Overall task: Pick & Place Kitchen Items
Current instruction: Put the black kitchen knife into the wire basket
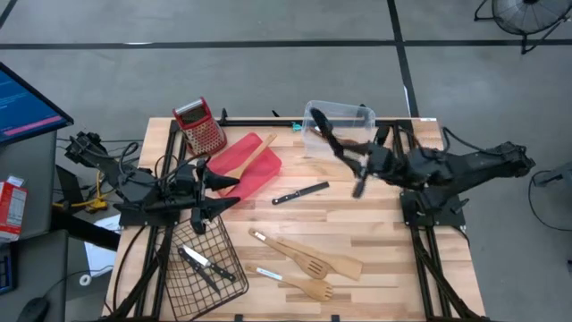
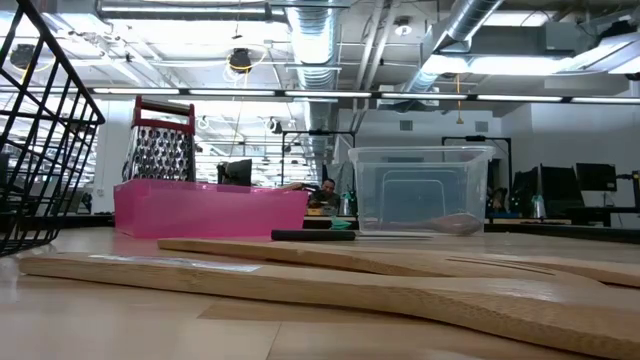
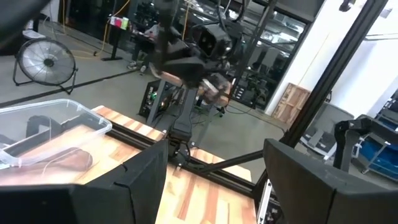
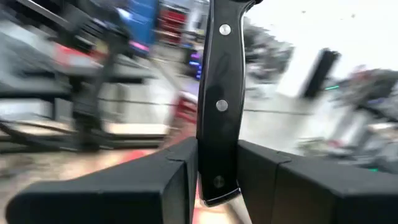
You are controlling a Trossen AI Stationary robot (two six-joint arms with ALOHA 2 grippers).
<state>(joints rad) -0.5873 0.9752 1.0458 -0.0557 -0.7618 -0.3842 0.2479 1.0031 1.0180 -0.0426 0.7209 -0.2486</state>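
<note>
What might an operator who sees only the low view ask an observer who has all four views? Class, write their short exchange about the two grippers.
Operator: I see no arms at all. Is either gripper holding anything?
Observer: Yes, the right gripper is shut on a black-handled knife, held up off the table.
Operator: And where is the left gripper?
Observer: The left gripper is open and empty, near the red tray and the wire basket.
</note>
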